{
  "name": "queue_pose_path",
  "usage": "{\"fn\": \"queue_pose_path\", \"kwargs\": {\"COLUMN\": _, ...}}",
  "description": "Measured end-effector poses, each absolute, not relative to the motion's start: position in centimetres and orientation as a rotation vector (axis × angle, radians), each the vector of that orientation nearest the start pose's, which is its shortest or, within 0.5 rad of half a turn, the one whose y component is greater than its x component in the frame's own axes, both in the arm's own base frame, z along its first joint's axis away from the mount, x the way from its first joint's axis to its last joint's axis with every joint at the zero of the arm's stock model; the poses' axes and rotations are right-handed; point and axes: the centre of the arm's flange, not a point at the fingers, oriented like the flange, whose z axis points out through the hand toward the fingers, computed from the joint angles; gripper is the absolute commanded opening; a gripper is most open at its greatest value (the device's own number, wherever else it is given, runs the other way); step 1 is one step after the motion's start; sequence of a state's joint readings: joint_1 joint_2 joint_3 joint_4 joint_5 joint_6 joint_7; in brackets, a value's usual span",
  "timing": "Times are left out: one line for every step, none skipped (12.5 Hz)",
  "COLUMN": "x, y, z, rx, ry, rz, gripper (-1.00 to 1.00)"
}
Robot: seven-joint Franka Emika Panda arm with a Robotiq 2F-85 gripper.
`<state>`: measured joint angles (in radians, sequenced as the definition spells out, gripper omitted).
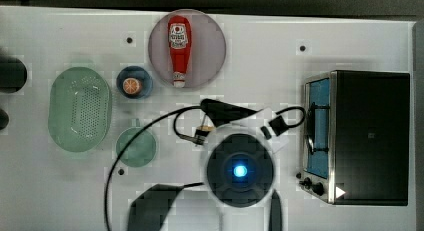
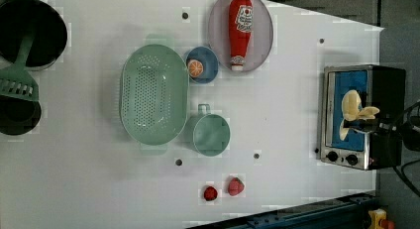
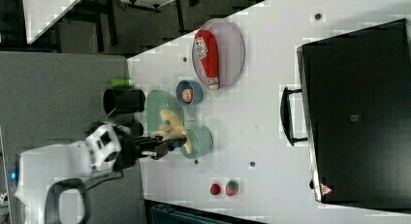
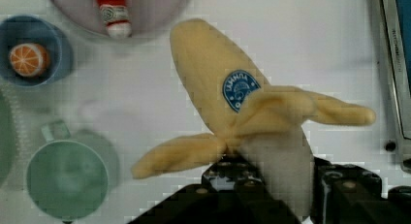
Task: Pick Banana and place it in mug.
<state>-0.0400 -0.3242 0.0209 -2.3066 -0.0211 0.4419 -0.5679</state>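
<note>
2 strawberries (image 2: pixel 223 189) near mug (image 2: pixel 211 134) | colander (image 2: pixel 154 94) beside mug | claw (image 4: pixel 271 178) grasping banana (image 4: pixel 228 95)

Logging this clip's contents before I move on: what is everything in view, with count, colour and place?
banana: 1, pale yellow, half peeled, blue sticker, held in the gripper above the table
mug: 1, teal, beside the colander
colander: 1, mint green, the left view's left of the mug
bowl: 1, blue, holds an orange slice
plate: 1, grey, under the ketchup bottle, red
strawberries: 2, red, near the table's edge
oven: 1, black and silver, the top view's right
spatula: 1, green, over dark pots
table: 1, white
gripper: 1, black, shut on banana
</note>
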Motion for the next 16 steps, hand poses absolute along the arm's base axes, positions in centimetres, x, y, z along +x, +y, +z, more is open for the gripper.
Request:
{"fn": "queue_pose_path", "kwargs": {"x": 45.1, "y": 0.5, "z": 47.9, "rx": -3.155, "ry": 0.342, "rz": -0.037, "gripper": -0.45}}
{"fn": "queue_pose_path", "kwargs": {"x": 45.0, "y": 2.1, "z": 48.0, "rx": -3.157, "ry": 0.356, "rz": -0.019, "gripper": -0.46}}
{"fn": "queue_pose_path", "kwargs": {"x": 45.0, "y": 3.8, "z": 48.0, "rx": -3.148, "ry": 0.382, "rz": -0.026, "gripper": -0.45}}
{"fn": "queue_pose_path", "kwargs": {"x": 44.7, "y": 5.9, "z": 47.8, "rx": -3.154, "ry": 0.39, "rz": -0.018, "gripper": -0.45}}
{"fn": "queue_pose_path", "kwargs": {"x": 44.2, "y": 8.4, "z": 47.6, "rx": -3.152, "ry": 0.404, "rz": 0.002, "gripper": -0.45}}
{"fn": "queue_pose_path", "kwargs": {"x": 43.9, "y": 11.3, "z": 47.1, "rx": -3.122, "ry": 0.43, "rz": 0.027, "gripper": -0.46}}
{"fn": "queue_pose_path", "kwargs": {"x": 43.4, "y": 14.2, "z": 46.7, "rx": -3.102, "ry": 0.46, "rz": 0.044, "gripper": -0.46}}
{"fn": "queue_pose_path", "kwargs": {"x": 42.8, "y": 16.8, "z": 46.4, "rx": -3.098, "ry": 0.478, "rz": 0.042, "gripper": -0.45}}
{"fn": "queue_pose_path", "kwargs": {"x": 41.9, "y": 19.2, "z": 46.3, "rx": -3.101, "ry": 0.493, "rz": 0.04, "gripper": -0.45}}
{"fn": "queue_pose_path", "kwargs": {"x": 41.1, "y": 21.4, "z": 46.0, "rx": -3.096, "ry": 0.534, "rz": 0.047, "gripper": -0.45}}
{"fn": "queue_pose_path", "kwargs": {"x": 40.3, "y": 23.1, "z": 45.3, "rx": -3.106, "ry": 0.564, "rz": 0.053, "gripper": -0.46}}
{"fn": "queue_pose_path", "kwargs": {"x": 39.9, "y": 24.9, "z": 44.4, "rx": -3.1, "ry": 0.583, "rz": 0.061, "gripper": -0.46}}
{"fn": "queue_pose_path", "kwargs": {"x": 40.1, "y": 26.4, "z": 43.2, "rx": -3.088, "ry": 0.58, "rz": 0.051, "gripper": -0.45}}
{"fn": "queue_pose_path", "kwargs": {"x": 40.4, "y": 27.5, "z": 41.3, "rx": -3.086, "ry": 0.572, "rz": 0.059, "gripper": -0.45}}
{"fn": "queue_pose_path", "kwargs": {"x": 40.5, "y": 28.3, "z": 38.8, "rx": -3.071, "ry": 0.567, "rz": 0.082, "gripper": -0.45}}
{"fn": "queue_pose_path", "kwargs": {"x": 40.6, "y": 28.5, "z": 36.1, "rx": -3.057, "ry": 0.581, "rz": 0.111, "gripper": -0.46}}
